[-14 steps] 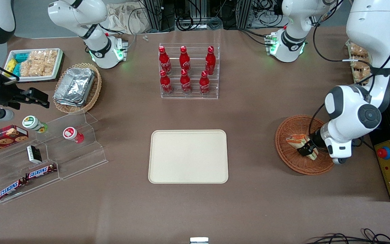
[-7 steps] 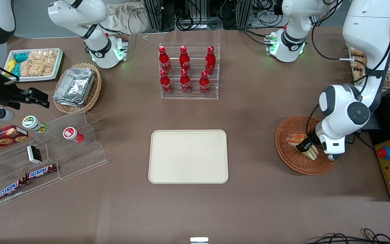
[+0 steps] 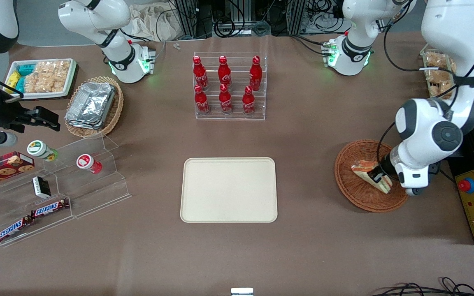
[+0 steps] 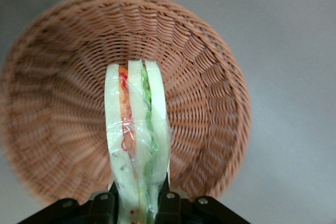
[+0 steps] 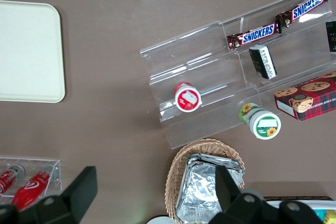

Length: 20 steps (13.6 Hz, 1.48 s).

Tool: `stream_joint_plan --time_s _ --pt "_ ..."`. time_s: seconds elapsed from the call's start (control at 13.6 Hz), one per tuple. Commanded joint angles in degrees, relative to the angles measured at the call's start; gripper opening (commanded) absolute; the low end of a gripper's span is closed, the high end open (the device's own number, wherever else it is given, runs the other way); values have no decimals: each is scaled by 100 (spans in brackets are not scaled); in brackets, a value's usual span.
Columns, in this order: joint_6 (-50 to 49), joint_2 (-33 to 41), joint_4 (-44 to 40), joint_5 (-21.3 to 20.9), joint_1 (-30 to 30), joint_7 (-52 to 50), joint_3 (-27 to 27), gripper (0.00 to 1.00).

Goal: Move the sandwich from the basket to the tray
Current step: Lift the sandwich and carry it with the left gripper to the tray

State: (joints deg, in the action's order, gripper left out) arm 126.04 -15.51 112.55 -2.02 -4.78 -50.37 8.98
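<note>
On the brown table, the largest thing that matters is the tray, lying flat and bare near the middle, well apart from the working arm's end. Toward that end the basket is sitting, round and shallow, with the arm leaning over it. Smaller again is the gripper, hanging just over the basket's inside — its fingers are pressing in on the two bread faces of the sandwich, so it is closed on the sandwich around its middle.

From the wrist camera the sandwich is jutting out past the fingertips above the weave of the basket, and I am judging it to be still resting in the basket, though I cannot tell for certain whether its tip is clear of the wicker.

What is worrying me is the grip itself: the hold is only around the middle, and the wedge is wrapped in clear film, which looks slippery. If the arm is swinging fast toward the tray, the free ends could be sagging or pivoting between the pads — or sliding out over the bare table. Squeezing harder could squash the soft bread.

Up close, it is three pale slices with an orange-red layer and a green layer between them, the film crinkled and glinting.
</note>
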Motion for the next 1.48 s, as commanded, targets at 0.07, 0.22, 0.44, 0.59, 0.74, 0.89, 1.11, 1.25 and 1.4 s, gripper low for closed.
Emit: stream_joint_plan --time_s 0.07,0.22,0.44,0.59,0.74,0.89,1.11,1.25,1.4 --pt "-1649 706 -882 -71 126 -96 112 0" --pt "-2055 848 -1259 -53 126 -78 270 0" --pt "-2303 604 -1823 9 143 210 927 0" --pt "-2233 279 -2060 -52 170 561 1568 0" --pt "-1883 -169 -2176 -228 353 1018 2010 0" --pt "-1295 -538 -2123 -334 826 1091 2073 0" --pt "-539 -1258 -2158 -1078 1320 1047 2073 0" --pt "-20 -1716 -2176 -1309 1470 1038 2073 0" --pt "228 -2173 -2324 -1327 1532 1038 2073 0"
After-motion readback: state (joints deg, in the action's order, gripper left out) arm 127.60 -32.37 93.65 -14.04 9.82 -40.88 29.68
